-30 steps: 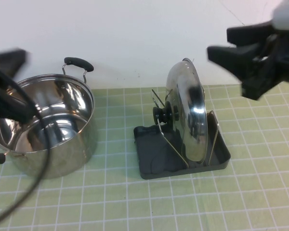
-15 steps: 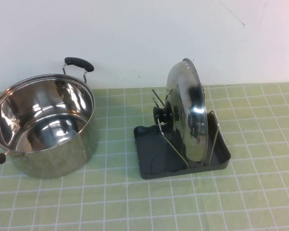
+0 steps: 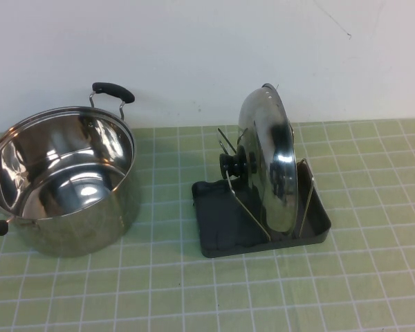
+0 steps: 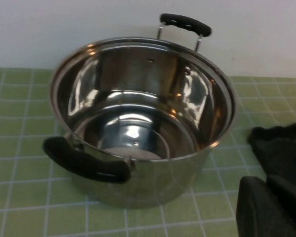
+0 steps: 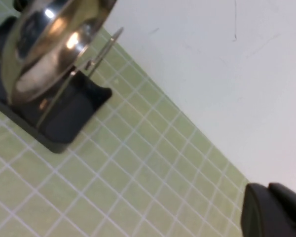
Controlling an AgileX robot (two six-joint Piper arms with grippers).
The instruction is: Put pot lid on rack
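Evidently finished: the pot lid point(image 3: 268, 160) stands on edge between the rack point(image 3: 221, 228)'s wire dividers, well away from both the left gripper point(image 4: 276, 202) and right gripper point(image 5: 274, 212), which are both closed and empty.

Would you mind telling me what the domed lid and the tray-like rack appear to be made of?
The round domed pot lid looks like mirror-polished steel: it reflects its surroundings sharply. Its knob looks black plastic. The dark grey rack seems matte plastic, with thin metal wire dividers.
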